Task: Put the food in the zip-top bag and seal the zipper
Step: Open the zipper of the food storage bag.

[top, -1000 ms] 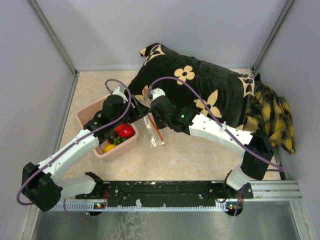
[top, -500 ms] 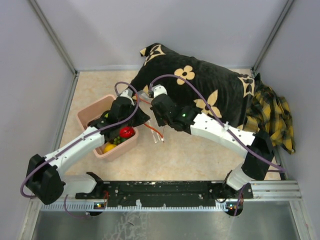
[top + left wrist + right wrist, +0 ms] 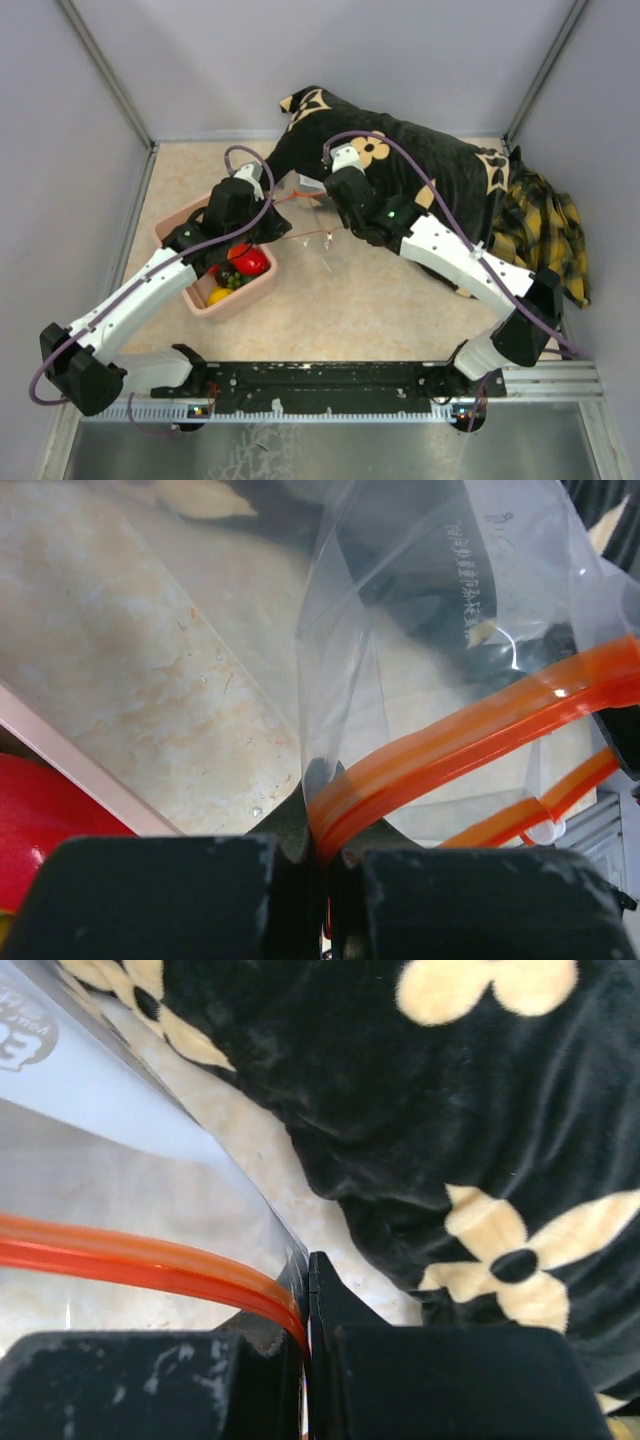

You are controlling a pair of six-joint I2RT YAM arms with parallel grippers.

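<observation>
**Both grippers on the zipper, food in the tub**

Left gripper (image 3: 322, 842), lower centre of its wrist view: the jaws were closed together on one end of the red-orange zipper (image 3: 470, 742). The strip was pinched between the black fingers and ran up toward the right edge of the frame.

Right gripper (image 3: 306, 1305), lower centre of its own view: the jaws were likewise clamped on the zipper, which entered from the left edge and curved down into the fingers.

The zip-top bag (image 3: 303, 213), clear with pale print, was stretched between the two grippers just left of centre in the top view, in front of the black flowered cushion (image 3: 430, 185). Its lower edge was hard to trace there, and it seemed to hang clear of the beige table (image 3: 340, 310).

The food (image 3: 250, 262) lay in the pink tub (image 3: 176, 228) at centre left of the top view, just below the left gripper. It comprised a red piece, a yellow one and small dark green ones.

A yellow plaid cloth (image 3: 545, 235) lay at the right edge, touching the cushion.
</observation>
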